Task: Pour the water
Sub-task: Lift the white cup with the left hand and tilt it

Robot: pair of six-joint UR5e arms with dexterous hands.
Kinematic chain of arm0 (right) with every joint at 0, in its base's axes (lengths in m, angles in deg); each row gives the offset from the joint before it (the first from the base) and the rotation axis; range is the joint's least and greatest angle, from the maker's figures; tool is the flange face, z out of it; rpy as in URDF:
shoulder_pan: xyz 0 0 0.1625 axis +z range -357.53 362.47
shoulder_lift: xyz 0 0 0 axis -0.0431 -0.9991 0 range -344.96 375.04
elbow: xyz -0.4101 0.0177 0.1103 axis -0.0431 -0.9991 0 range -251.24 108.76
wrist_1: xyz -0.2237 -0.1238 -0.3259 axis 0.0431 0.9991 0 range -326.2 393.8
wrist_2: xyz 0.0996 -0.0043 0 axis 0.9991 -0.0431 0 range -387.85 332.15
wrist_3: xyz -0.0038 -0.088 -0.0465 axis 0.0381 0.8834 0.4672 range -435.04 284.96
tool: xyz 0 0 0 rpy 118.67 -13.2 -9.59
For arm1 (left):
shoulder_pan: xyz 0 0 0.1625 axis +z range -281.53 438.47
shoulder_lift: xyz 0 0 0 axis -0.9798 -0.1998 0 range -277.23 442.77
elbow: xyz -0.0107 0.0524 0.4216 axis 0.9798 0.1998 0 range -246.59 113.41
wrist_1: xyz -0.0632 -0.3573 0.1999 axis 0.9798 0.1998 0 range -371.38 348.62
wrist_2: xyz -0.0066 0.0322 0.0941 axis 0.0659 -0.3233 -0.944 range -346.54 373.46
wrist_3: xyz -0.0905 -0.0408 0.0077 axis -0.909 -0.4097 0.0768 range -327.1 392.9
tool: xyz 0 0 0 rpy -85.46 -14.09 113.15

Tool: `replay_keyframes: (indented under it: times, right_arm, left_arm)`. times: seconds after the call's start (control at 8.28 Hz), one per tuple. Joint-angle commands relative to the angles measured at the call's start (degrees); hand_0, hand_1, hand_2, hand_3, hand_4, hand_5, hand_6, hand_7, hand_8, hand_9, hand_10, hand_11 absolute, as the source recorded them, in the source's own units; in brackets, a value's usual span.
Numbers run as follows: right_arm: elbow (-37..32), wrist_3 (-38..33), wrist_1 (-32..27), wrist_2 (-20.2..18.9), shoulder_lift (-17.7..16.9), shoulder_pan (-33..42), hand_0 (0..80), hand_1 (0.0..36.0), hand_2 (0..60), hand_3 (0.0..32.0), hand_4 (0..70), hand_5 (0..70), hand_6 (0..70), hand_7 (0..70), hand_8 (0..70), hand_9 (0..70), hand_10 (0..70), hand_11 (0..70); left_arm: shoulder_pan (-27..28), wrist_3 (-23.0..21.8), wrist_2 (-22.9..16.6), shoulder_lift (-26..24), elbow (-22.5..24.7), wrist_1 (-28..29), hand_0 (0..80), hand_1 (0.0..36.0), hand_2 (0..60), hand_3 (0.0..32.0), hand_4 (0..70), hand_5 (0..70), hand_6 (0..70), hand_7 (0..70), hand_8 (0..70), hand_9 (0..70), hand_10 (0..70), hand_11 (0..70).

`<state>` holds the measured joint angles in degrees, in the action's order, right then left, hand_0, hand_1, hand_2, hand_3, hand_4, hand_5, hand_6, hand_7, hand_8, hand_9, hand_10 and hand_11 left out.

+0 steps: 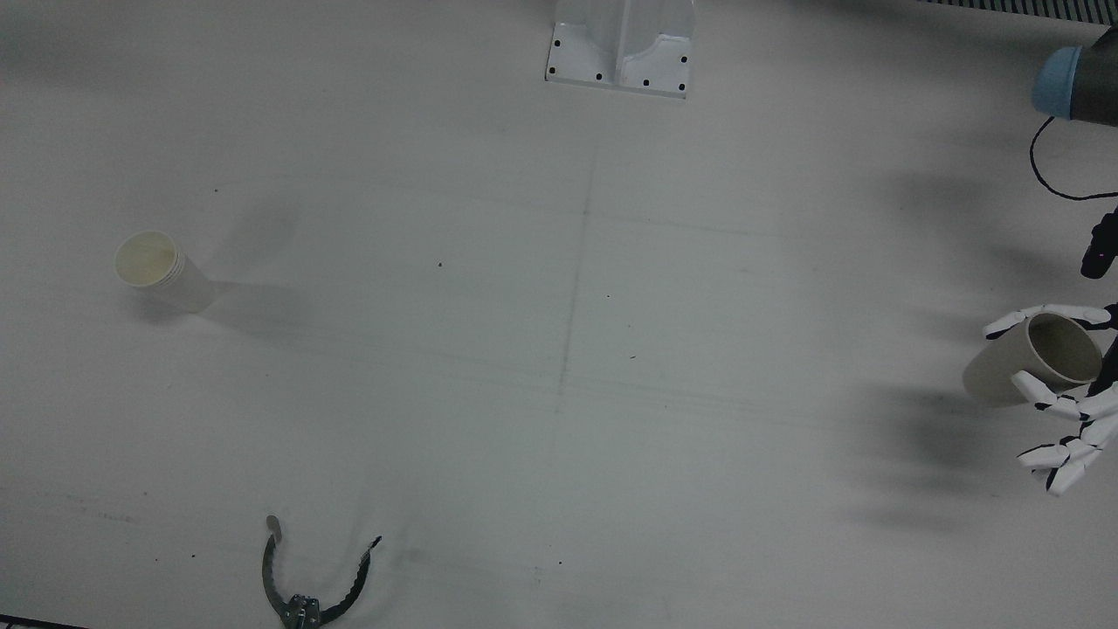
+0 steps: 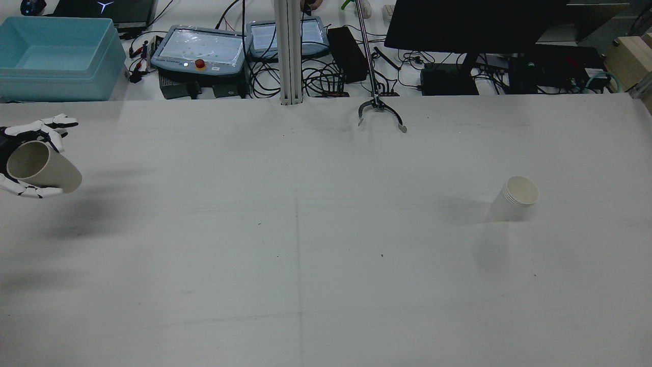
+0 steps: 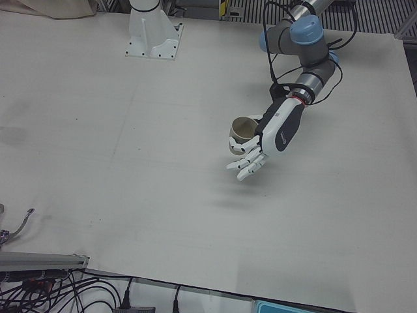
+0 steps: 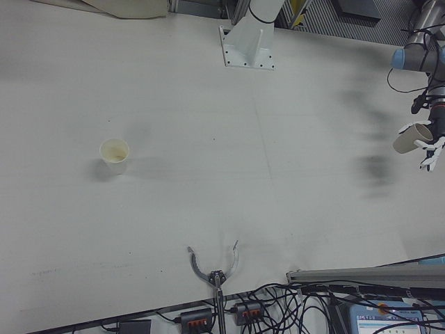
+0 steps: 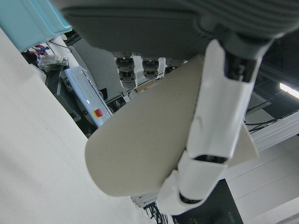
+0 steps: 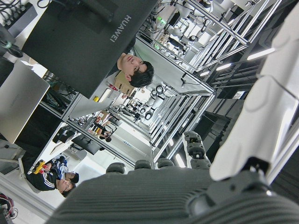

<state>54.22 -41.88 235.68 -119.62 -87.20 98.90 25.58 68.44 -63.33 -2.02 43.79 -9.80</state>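
The left hand (image 1: 1061, 397) grips a beige cup (image 1: 1035, 356), fingers wrapped around its wall, holding it tilted above the desk (image 1: 559, 349) near the desk's left edge. A stack of paper cups (image 1: 162, 271) stands upright on the right half, well apart from the held cup. A metal grabber (image 1: 307, 581) lies at the far edge. The right hand (image 6: 196, 186) shows only close up; it is open.
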Motion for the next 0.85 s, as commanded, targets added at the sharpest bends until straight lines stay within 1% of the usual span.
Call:
replay_keyframes:
  times: [0.0,0.12,0.24,0.36,0.48,0.6,0.72]
  right_arm:
    - [-14.67,0.60,-12.78,7.70,0.20,-8.15,46.2,9.9,1.7,1.2,2.3,6.0,0.0,0.0,0.0,0.0,0.0,1.2]
    - [-16.97,0.86,-16.04,12.18,0.20,-11.84,46.3,10.0,1.8,1.2,3.1,6.7,0.0,0.0,0.0,0.0,0.0,1.2]
    - [-20.21,0.34,-20.34,21.71,0.72,-19.71,46.2,9.8,1.3,1.0,2.5,6.0,0.0,0.0,0.0,0.0,0.0,0.6]
    - [-22.51,-1.15,-22.56,29.11,2.73,-26.40,46.1,9.6,1.7,0.6,1.9,5.9,0.0,0.0,0.0,0.0,0.5,2.0]
    - [-24.88,-6.12,-22.66,36.06,5.62,-33.86,45.9,9.4,1.1,0.2,1.8,5.5,0.0,0.0,0.0,0.0,0.0,1.0]
    - [-25.43,-11.39,-22.67,42.31,6.17,-40.72,46.3,9.6,1.2,0.0,3.7,6.0,0.0,0.0,0.0,0.0,0.0,0.0]
    - [-25.43,-12.49,-22.67,42.46,6.17,-42.10,46.0,9.4,1.0,0.0,3.2,5.8,0.0,0.0,0.0,0.0,0.0,0.5]
  left_arm:
    - [-0.02,-0.11,-0.03,-0.63,5.98,-5.43,77.9,36.0,60.0,0.0,70.0,70.0,13.7,21.2,6.3,8.9,7.9,14.5]
    - [-0.02,-0.20,-0.11,-2.12,6.25,-6.66,75.9,36.0,60.0,0.0,70.0,70.0,13.7,21.3,6.3,8.8,7.8,14.2]
    - [-0.02,-0.20,-0.11,-3.96,6.34,-8.24,77.0,36.0,60.0,0.0,70.0,70.0,13.7,21.3,6.3,8.9,7.7,14.1]
    - [-0.02,-0.29,-0.29,-5.63,6.52,-9.65,78.8,36.0,60.0,0.0,70.0,70.0,13.6,21.0,6.5,9.1,7.8,14.3]
    - [0.07,-0.98,-0.29,-6.17,6.78,-10.79,79.3,36.0,60.0,0.0,70.0,70.0,13.6,21.2,6.4,9.0,7.8,14.3]
    - [-0.11,-1.08,-0.29,-6.18,7.22,-10.89,79.5,36.0,60.0,0.0,70.0,70.0,13.6,20.9,6.5,9.0,7.8,14.3]
    - [-0.19,-1.34,-0.29,-6.18,7.31,-10.98,80.0,36.0,60.0,0.0,70.0,70.0,13.4,20.7,6.4,9.0,7.9,14.3]
